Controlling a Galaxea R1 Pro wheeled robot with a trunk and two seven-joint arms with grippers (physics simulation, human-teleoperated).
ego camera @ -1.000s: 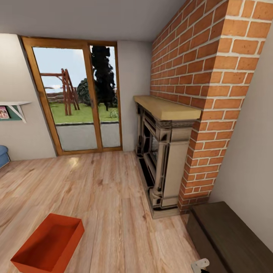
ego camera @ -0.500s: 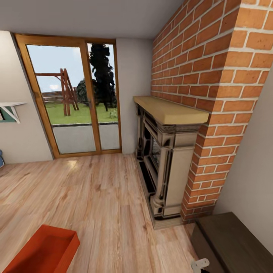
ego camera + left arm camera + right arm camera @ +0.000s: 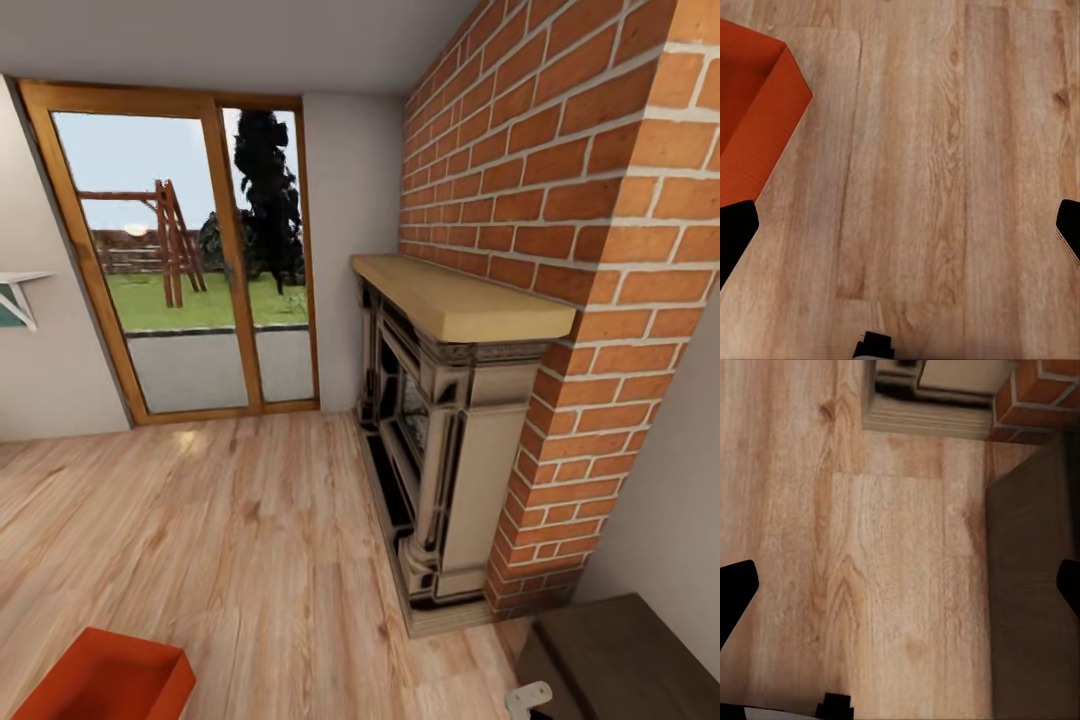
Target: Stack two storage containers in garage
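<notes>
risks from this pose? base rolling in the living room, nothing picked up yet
1. The storage container sits at the head view's lower-left edge, partly cut off; a grasp may be misjudged unless the view re-centres.
2. The dark chest and brick fireplace lie close on the right; turning could clip them.
3. Both grippers, left and right, are open and empty above bare planks, so nothing is secured.
</notes>
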